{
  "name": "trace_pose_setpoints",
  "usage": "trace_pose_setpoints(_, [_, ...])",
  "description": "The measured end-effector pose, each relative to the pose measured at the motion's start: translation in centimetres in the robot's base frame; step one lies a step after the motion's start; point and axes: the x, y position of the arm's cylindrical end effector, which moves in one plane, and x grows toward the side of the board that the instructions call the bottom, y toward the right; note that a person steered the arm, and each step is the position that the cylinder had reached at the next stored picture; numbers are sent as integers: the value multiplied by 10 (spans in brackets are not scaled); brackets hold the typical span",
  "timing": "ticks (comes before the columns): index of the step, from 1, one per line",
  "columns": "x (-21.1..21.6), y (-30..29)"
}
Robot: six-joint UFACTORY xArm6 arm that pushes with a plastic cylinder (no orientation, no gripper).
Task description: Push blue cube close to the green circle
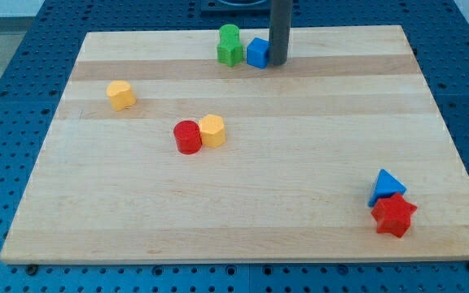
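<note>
Rod work at the far edge: jawless, my tip (278, 63) presses the right face of the small blue cube (257, 53), which sits just beside the green round block (230, 45). Further pushing risks shunting the cube into the green blocks.

my tip (278, 63) stood against the right side of the blue cube (257, 53), near the wooden board's (300, 187) top edge. the cube sat just beside two green blocks (230, 45) on its left.
</note>
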Motion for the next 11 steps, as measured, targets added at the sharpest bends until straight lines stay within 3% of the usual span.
trace_pose_setpoints(1, [-23, 0])
trace_pose_setpoints(3, [11, 8])
trace_pose_setpoints(4, [20, -15])
trace_pose_setpoints(6, [5, -27])
trace_pose_setpoints(8, [29, -29])
trace_pose_setpoints(10, [-13, -26])
trace_pose_setpoints(11, [1, -15])
